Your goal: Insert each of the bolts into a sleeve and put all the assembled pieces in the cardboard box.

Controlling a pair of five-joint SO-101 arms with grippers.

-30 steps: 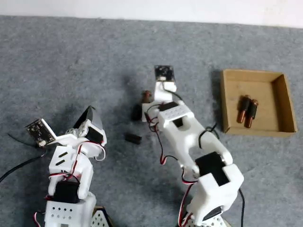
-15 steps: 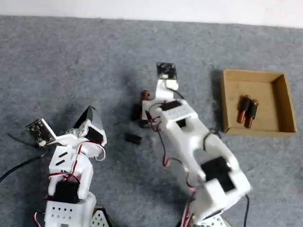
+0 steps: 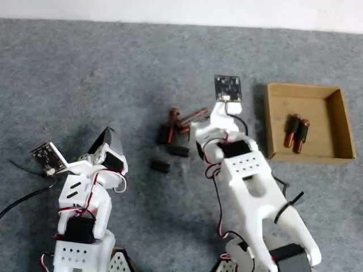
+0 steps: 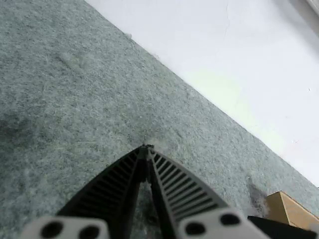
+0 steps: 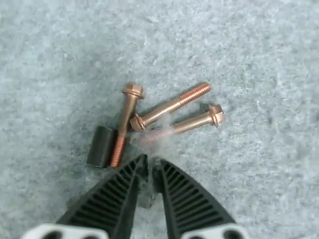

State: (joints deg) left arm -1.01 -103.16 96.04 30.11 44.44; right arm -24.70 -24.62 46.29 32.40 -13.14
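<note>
My right gripper [image 5: 149, 168] hung clenched and empty just short of three loose bolts [image 5: 169, 106], one lying against a sleeve [image 5: 99, 146], probably to pick one. My left gripper [image 4: 147, 151] sat clenched, parked aside. Two assembled pieces [image 3: 296, 132] lay in the cardboard box [image 3: 306, 157].

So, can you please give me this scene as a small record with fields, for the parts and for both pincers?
cardboard box: holds two assembled pieces
loose bolts: three, none in a sleeve
sleeves: one beside a bolt, two apart
left pincer: shut, empty
right pincer: shut, empty, near the loose bolts
</note>
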